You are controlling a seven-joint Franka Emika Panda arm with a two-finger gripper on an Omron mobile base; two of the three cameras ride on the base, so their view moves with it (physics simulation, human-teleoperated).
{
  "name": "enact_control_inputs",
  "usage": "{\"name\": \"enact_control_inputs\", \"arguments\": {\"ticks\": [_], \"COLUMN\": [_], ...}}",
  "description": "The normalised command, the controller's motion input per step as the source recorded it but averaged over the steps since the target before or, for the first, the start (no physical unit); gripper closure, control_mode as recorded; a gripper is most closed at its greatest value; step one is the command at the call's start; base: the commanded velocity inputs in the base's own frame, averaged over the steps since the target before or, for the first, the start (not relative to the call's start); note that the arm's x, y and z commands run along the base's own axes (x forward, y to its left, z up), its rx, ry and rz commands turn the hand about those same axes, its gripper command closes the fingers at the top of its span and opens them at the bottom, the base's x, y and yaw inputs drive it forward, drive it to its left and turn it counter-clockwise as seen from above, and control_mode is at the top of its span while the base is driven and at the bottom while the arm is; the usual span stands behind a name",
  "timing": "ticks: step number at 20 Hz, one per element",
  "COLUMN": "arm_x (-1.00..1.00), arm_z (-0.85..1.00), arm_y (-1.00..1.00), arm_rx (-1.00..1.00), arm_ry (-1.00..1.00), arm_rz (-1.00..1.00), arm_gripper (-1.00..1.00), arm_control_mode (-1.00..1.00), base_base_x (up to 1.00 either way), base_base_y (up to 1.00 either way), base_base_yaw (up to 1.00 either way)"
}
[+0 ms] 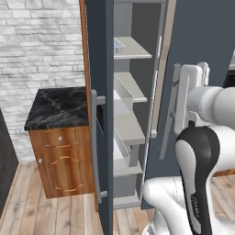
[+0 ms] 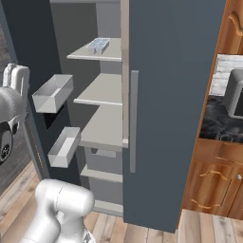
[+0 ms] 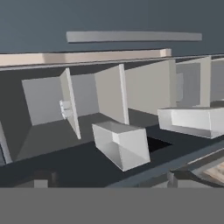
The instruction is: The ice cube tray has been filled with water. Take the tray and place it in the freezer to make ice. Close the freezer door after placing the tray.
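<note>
Nearest, the white arm is seen raised beside the open freezer door (image 1: 102,137), with the hand held up in front of the open freezer. The gripper itself is made out in the base views; by the hand view nothing is held, and the fingers are taken to be spread wide apart, empty.

Progress: the first part is judged done. The ice cube tray (image 2: 98,45) is seen lying flat on the top shelf (image 2: 90,54) inside the freezer (image 2: 102,118), toward the back, with its pale blue water cells facing up. It is also picked out small in the hand view (image 3: 65,109) against a shelf. What is left: the freezer door is to be closed; it stands swung well out.

Edges and room: two grey door bins (image 2: 53,92) stick out from the inner face of the open door and lie just beside the arm's path. The shelf fronts are flush and nothing overhangs them. The wooden cabinet (image 1: 62,160) with the black marble top sits behind the open door, so room for reaching round it is judged tight. Open floor is seen in front.
</note>
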Motion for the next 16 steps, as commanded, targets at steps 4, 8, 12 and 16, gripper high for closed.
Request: {"name": "enact_control_inputs", "arguments": {"ticks": [4, 8, 12, 16], "arm_x": [-0.59, -0.44, -0.42, -0.30], "arm_z": [0.00, 0.01, 0.00, 0.00], "arm_y": [0.34, 0.53, 0.62, 0.64], "arm_rx": [-0.17, -0.29, -0.40, -0.44], "arm_ry": [0.04, 0.14, 0.15, 0.16], "arm_rz": [0.04, 0.15, 0.24, 0.27], "arm_gripper": [-1.00, -1.00, -1.00, -1.00], "arm_control_mode": [-1.00, -1.00, -1.00, -1.00], "base_base_x": [0.00, 0.00, 0.00, 0.00], "base_base_y": [0.00, 0.00, 0.00, 0.00], "base_base_yaw": [0.00, 0.00, 0.00, 0.00]}}
